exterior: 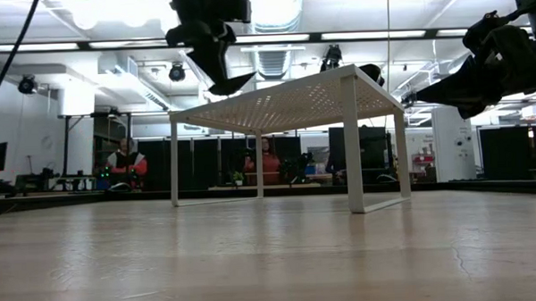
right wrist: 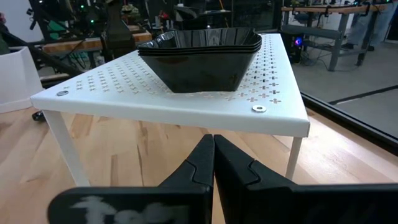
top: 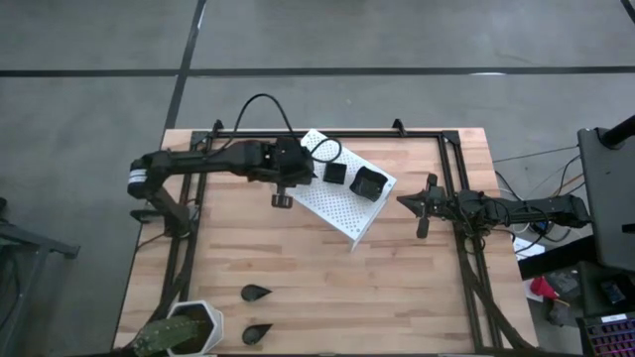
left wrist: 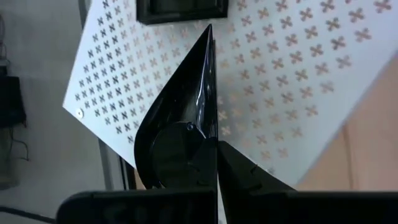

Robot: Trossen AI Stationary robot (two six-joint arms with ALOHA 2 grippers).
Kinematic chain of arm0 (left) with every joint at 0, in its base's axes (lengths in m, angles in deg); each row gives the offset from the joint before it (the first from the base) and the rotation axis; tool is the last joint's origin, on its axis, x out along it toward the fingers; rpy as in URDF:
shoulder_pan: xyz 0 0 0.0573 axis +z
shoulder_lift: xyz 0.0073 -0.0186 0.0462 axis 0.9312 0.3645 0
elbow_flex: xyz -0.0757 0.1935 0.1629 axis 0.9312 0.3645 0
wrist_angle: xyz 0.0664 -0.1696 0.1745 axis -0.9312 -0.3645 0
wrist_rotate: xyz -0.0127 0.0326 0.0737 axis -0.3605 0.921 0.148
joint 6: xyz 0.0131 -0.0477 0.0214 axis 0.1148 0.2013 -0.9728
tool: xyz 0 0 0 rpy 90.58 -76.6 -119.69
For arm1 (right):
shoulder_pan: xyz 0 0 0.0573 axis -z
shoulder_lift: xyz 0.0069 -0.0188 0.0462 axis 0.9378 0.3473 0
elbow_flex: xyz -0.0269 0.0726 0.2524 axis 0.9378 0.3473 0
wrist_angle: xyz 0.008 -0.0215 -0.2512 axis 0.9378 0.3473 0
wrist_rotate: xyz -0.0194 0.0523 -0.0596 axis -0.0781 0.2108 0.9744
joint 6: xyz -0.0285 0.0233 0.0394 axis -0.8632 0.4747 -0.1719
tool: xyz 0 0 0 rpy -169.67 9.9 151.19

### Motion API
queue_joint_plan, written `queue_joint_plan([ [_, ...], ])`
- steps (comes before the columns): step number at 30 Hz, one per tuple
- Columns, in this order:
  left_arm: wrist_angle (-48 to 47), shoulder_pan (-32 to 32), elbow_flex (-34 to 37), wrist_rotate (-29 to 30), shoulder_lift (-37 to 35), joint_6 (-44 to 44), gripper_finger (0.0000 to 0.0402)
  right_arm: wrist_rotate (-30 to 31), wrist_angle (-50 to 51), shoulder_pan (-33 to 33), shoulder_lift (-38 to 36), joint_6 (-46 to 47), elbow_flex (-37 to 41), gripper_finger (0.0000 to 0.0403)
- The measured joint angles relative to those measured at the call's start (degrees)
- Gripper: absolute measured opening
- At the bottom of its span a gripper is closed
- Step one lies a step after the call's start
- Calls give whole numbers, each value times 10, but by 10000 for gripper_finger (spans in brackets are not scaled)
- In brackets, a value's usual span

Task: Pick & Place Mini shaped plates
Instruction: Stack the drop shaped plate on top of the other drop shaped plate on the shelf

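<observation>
left wrist view shows a teardrop plate [left wrist: 180, 124] pinched on edge between the left gripper's [left wrist: 214, 149] fingers, its pointed tip aimed at the white perforated rack [left wrist: 298, 81] beyond. from above, the left gripper [top: 282, 198] hangs at the rack's [top: 337, 208] left edge, partly over bare wood. low view has the plate [exterior: 233, 83] lifted clear, just above the rack's top [exterior: 293, 100].

on the rack sit a small square plate [top: 336, 173] and a stack of wavy-rimmed square plates [top: 369, 182], near its far right corner; the near half of the top is bare. two more teardrop plates [top: 256, 293] and [top: 257, 332] lie near the front edge of the table [top: 397, 297], by a white hexagonal pot [top: 193, 327] at the front left corner. wide open wood lies between them and the rack.

right gripper [top: 422, 203] waits off the rack's right corner, fingers closed together on nothing, facing the stack [right wrist: 199, 56].
</observation>
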Motion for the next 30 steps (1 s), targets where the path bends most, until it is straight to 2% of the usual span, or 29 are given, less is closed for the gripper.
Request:
queue_joint_plan([
  [12,16,22,1,-6,25,-32,0,0,0,0,0,0,0,8],
  [30,8,27,2,-12,25,-6,3,0,0,0,0,0,0,8],
])
